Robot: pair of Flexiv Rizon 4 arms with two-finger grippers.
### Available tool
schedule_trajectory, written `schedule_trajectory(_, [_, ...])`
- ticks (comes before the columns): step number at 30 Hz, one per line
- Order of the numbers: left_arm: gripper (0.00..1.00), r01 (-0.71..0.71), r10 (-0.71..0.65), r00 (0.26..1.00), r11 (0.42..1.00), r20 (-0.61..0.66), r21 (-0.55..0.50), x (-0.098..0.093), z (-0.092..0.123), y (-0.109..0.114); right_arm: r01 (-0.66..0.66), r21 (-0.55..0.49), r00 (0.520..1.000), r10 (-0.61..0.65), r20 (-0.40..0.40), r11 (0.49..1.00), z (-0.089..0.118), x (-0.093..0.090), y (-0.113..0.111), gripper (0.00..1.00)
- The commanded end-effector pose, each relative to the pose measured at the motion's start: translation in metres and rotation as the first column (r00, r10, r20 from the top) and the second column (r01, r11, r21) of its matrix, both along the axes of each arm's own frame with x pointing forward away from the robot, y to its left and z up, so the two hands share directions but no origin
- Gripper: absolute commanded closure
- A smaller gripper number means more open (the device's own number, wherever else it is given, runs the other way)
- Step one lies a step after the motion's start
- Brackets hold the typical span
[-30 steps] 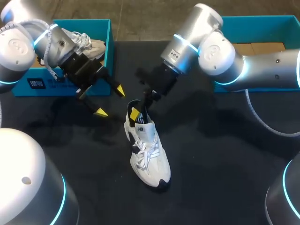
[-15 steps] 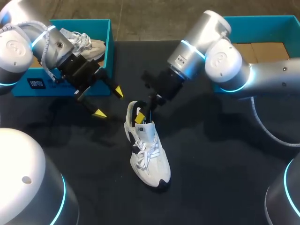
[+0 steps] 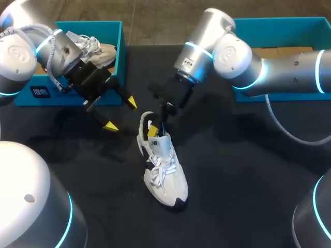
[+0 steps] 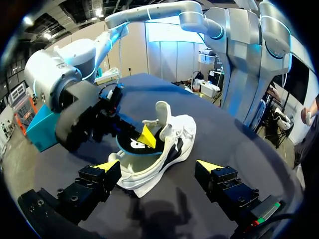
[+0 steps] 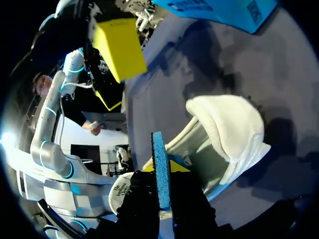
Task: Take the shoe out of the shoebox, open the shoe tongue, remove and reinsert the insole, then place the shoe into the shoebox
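Roughly midway, by my reading. Table (image 3: 232, 181) carried two teal boxes: left box (image 3: 51, 95) with a second shoe (image 3: 98, 49) in it, right box (image 3: 279, 21) at the far right. Shoe (image 3: 164, 170) stood out on the table between them on its sole, toe toward me, so the taking-out was done. Left gripper (image 3: 120, 113) hung just beside the heel, fingers spread, holding nothing. Right gripper (image 3: 158, 124) sat at the shoe's mouth, pinched on the insole (image 5: 160, 169), whose heel end stood up out of the shoe. Tongue (image 4: 163, 112) stood lifted clear. Couldn't tell whether the insole was coming out or going back. Left to do: seat it, then box the shoe.
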State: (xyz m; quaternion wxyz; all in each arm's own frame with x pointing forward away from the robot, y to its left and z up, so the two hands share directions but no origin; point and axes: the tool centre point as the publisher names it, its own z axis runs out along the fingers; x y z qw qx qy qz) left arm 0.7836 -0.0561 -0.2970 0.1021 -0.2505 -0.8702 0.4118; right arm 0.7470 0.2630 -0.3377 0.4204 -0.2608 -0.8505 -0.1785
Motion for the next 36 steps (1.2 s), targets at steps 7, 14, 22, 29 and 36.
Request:
schedule_trajectory(7, [0.00, -0.001, 0.001, 1.000, 1.000, 0.000, 0.007, -0.001, -0.001, -0.001, -0.075, -0.043, 0.995, 0.072, -0.076, 0.996, -0.018, -0.011, 0.007, 1.00])
schedule_trajectory(14, [0.00, 0.000, 0.000, 1.000, 1.000, -0.001, 0.005, -0.001, 0.000, -0.003, -0.054, -0.048, 0.997, 0.052, -0.048, 0.997, -0.010, -0.008, 0.004, 0.87])
schedule_trajectory(22, [0.00, 0.005, -0.005, 1.000, 1.000, -0.005, 0.000, 0.001, -0.001, -0.004, -0.034, -0.062, 0.999, 0.034, 0.010, 0.998, 0.009, 0.000, 0.006, 0.70])
schedule_trajectory(29, [0.00, 0.007, -0.007, 1.000, 1.000, -0.012, -0.009, 0.001, -0.001, -0.004, -0.027, -0.070, 0.999, 0.030, 0.037, 0.997, 0.017, 0.006, 0.006, 0.61])
schedule_trajectory(36, [0.00, 0.002, -0.002, 1.000, 1.000, -0.021, -0.012, 0.000, -0.003, -0.001, -0.005, -0.076, 0.997, 0.011, 0.081, 0.997, 0.024, 0.015, 0.006, 0.44])
